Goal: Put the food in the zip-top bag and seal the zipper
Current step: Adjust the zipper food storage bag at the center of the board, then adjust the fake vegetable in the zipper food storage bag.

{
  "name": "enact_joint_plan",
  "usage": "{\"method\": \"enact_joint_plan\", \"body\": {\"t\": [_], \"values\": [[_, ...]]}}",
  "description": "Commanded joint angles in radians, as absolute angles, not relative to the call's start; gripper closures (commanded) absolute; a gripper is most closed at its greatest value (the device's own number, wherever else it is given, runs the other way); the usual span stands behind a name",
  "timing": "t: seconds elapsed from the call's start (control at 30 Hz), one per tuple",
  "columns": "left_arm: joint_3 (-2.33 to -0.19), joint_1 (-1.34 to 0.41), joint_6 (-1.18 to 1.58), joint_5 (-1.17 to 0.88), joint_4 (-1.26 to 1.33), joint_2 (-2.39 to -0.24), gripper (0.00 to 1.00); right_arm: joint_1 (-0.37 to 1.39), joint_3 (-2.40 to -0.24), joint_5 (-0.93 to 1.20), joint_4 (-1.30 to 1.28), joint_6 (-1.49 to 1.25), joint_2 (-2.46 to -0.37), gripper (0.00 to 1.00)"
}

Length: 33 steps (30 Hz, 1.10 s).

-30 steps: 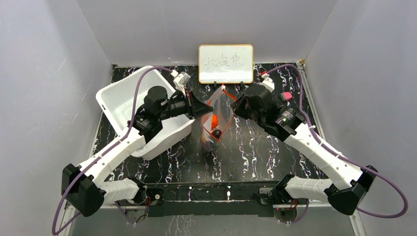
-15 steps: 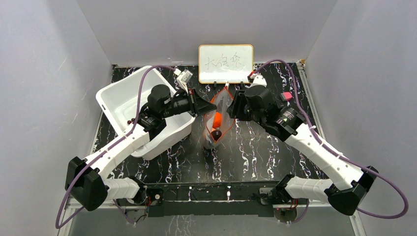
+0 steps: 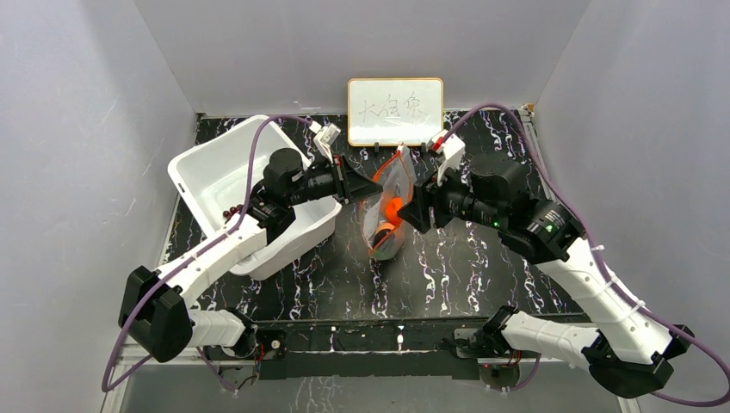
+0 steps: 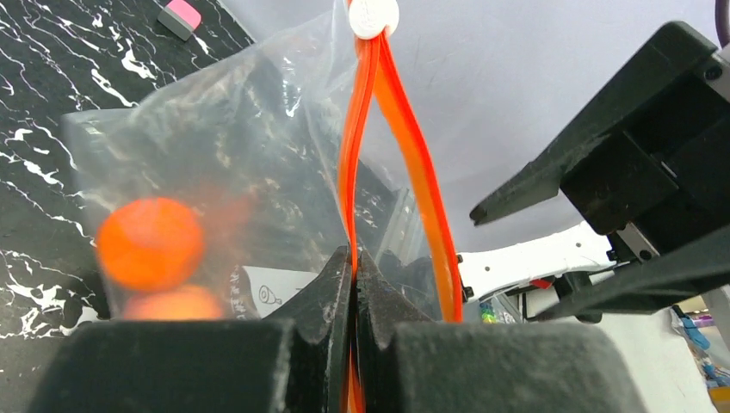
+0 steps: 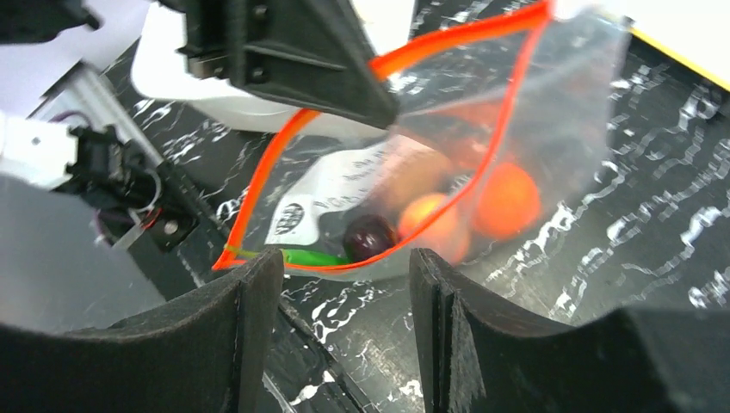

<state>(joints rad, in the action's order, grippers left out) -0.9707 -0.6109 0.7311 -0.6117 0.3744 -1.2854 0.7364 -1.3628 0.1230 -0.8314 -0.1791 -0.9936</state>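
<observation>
- The left gripper (image 4: 354, 258) has its jaws squeezed tight on the zipper (image 4: 411, 163), the orange strip.
- The right gripper (image 5: 344, 267) has its jaws apart and holds nothing, just right of the bag.
- The zip-top bag (image 3: 386, 206) is in the middle of the table (image 3: 465, 267), right of the white bin (image 3: 207, 172).
- The bag's mouth is open.
- 2 orange fruits (image 5: 506, 200) and 1 dark round fruit sit inside.
</observation>
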Motion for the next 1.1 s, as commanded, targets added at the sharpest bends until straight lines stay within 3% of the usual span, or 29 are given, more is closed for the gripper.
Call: {"method": "enact_joint_plan", "body": {"t": [0.0, 0.27, 0.57, 1.07], "values": [[-0.959, -0.614, 0.743, -0.639, 0.429, -1.269, 1.00, 0.732, -1.296, 0.361, -0.704, -0.018, -0.974, 0.47], [-0.945, -0.614, 0.765, -0.648, 0.453, -1.272, 1.00, 0.737, -1.267, 0.447, -0.622, 0.027, -1.006, 0.49], [-0.942, -0.614, 0.766, -0.640, 0.448, -1.274, 1.00, 0.769, -1.304, 0.400, -0.624, 0.000, -1.043, 0.52], [-0.945, -0.614, 0.771, -0.644, 0.455, -1.286, 1.00, 0.976, -1.244, 0.295, -0.590, 0.071, -1.131, 0.50]]}}
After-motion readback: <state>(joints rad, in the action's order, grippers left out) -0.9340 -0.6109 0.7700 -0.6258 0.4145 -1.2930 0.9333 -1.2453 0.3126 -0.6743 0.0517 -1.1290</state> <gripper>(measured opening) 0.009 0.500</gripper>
